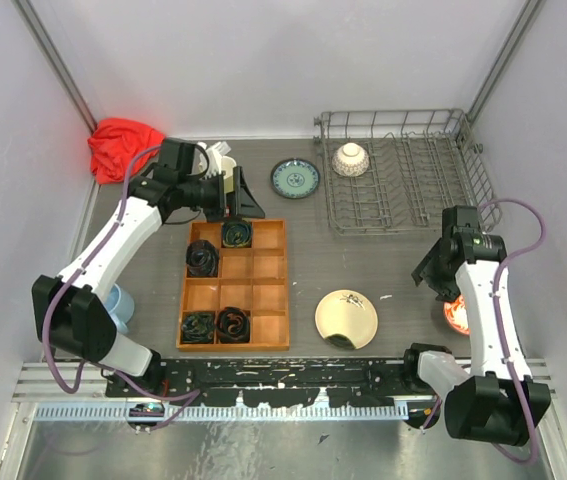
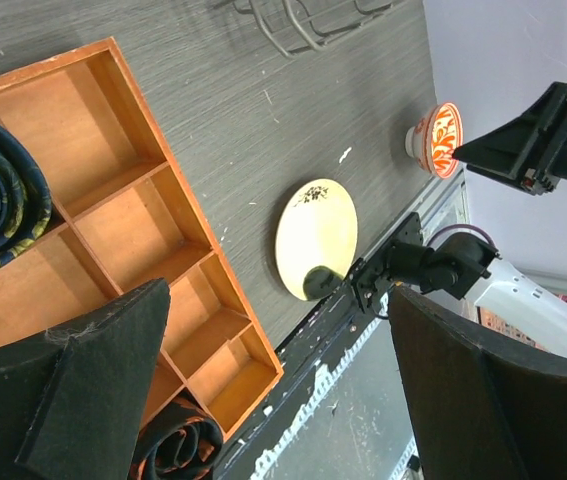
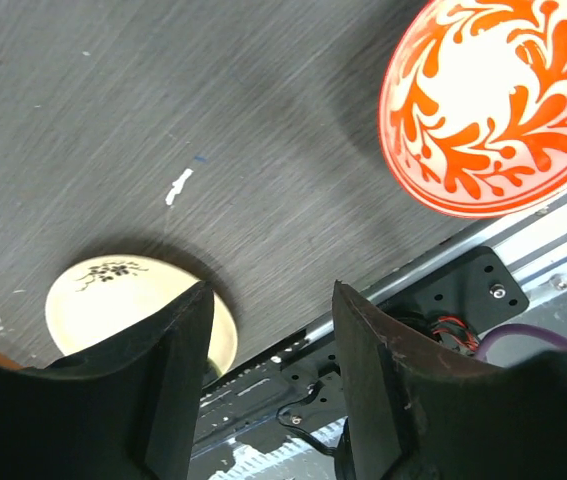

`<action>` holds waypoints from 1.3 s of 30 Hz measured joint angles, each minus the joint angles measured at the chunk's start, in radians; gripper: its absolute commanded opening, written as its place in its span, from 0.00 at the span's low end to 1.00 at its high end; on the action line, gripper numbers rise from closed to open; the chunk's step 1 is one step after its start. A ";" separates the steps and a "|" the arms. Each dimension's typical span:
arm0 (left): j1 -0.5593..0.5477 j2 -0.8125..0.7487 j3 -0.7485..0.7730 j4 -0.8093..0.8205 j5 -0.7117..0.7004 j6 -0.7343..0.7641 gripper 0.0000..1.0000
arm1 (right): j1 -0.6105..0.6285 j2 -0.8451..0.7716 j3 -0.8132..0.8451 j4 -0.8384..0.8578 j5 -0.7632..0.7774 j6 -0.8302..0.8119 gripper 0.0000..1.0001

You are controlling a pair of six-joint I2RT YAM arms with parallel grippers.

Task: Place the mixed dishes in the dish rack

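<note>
The grey wire dish rack [image 1: 433,200] stands at the back right with one pale bowl [image 1: 350,159] inside its left end. The teal plate [image 1: 295,178] lies left of the rack. The cream plate [image 1: 346,319] lies at the front middle and shows in both wrist views [image 2: 315,240] [image 3: 113,290]. The second bowl [image 1: 455,315] [image 3: 498,110] sits at the front right, partly under my right arm. My right gripper [image 1: 431,278] [image 3: 268,400] is open and empty above the table beside it. My left gripper [image 1: 248,200] [image 2: 283,400] is open and empty, next to the pale yellow mug [image 1: 225,162]. The light blue cup [image 1: 118,305] stands at the left.
An orange-brown wooden tray [image 1: 235,285] [image 2: 113,200] holding rolled dark items lies mid-table under my left gripper. A red cloth [image 1: 123,145] is at the back left. Metal rails run along the near table edge [image 1: 283,385]. White walls close in three sides.
</note>
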 measured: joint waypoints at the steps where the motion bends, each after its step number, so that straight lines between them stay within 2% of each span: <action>1: 0.000 0.000 0.000 0.000 0.002 0.001 0.98 | -0.002 0.002 -0.010 0.000 0.008 -0.001 0.56; 12: 0.000 0.075 0.000 0.016 0.032 0.015 0.98 | -0.083 0.158 -0.037 0.040 0.108 0.002 0.62; 20: 0.000 0.137 0.017 0.015 0.037 0.036 0.98 | -0.246 0.298 -0.093 0.170 0.105 -0.031 0.62; 34: 0.000 0.158 0.045 0.009 0.038 0.056 0.98 | -0.285 0.403 -0.114 0.322 0.104 -0.099 0.58; 39: 0.000 0.158 0.045 0.009 0.036 0.058 0.98 | -0.295 0.434 -0.131 0.349 0.103 -0.104 0.50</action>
